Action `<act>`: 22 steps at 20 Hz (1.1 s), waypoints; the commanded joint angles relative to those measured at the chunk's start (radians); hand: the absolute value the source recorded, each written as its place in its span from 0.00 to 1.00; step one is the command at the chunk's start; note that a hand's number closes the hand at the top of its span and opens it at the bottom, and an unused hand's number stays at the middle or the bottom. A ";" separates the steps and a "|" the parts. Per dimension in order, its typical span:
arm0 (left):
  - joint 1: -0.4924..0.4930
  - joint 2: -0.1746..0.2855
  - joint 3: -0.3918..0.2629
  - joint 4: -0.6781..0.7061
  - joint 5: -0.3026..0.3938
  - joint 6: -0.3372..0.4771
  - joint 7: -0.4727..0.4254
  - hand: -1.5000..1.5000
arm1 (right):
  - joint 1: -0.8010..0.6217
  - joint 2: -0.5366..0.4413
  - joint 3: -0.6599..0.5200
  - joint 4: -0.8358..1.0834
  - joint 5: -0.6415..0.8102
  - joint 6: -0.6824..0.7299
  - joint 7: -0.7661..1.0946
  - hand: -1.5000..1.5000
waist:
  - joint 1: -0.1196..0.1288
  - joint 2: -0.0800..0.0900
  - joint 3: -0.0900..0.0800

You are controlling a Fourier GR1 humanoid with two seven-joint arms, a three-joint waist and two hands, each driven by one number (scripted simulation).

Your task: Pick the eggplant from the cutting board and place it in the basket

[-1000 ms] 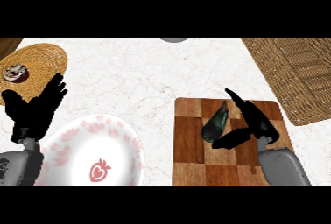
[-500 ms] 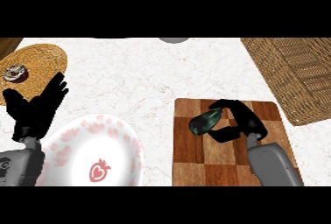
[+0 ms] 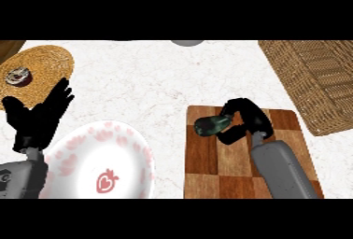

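The dark green eggplant [image 3: 212,124] sits in my right hand [image 3: 244,119], whose fingers and thumb curl round it over the upper left part of the checkered wooden cutting board [image 3: 214,172]. Most of the eggplant shows past the fingers. The wicker basket [image 3: 318,79] lies at the upper right, beyond the board's far right corner. My left hand [image 3: 38,119] rests open at the left, fingers up, beside the plate.
A white plate with pink marks and a strawberry [image 3: 96,161] lies at the lower left. A round woven mat [image 3: 45,63] with a small dark cupcake [image 3: 18,76] is at the upper left. A grey round object [image 3: 187,42] peeks in at the top edge.
My right hand has closed round the eggplant and turned it leftward, fingers now curled over it. The left hand has barely moved.
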 commanded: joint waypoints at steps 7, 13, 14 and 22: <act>-0.061 -0.028 -0.063 -0.004 -0.013 -0.029 -0.012 0.50 | -0.417 0.002 -0.186 0.292 0.246 -0.341 0.493 1.00 | 0.125 0.063 0.005; -0.103 -0.047 -0.086 0.002 -0.023 -0.021 0.003 0.50 | -0.603 0.008 -0.253 0.373 0.330 -0.603 0.523 1.00 | 0.145 0.070 0.010; -0.094 -0.045 -0.086 -0.005 -0.029 -0.018 -0.001 0.50 | -0.614 0.003 -0.252 0.385 0.358 -0.656 0.507 1.00 | 0.151 0.067 0.010; -0.139 -0.059 -0.100 -0.002 -0.045 0.006 0.036 0.50 | -0.817 -0.040 -0.249 0.558 0.598 -0.845 0.586 1.00 | 0.149 0.060 0.007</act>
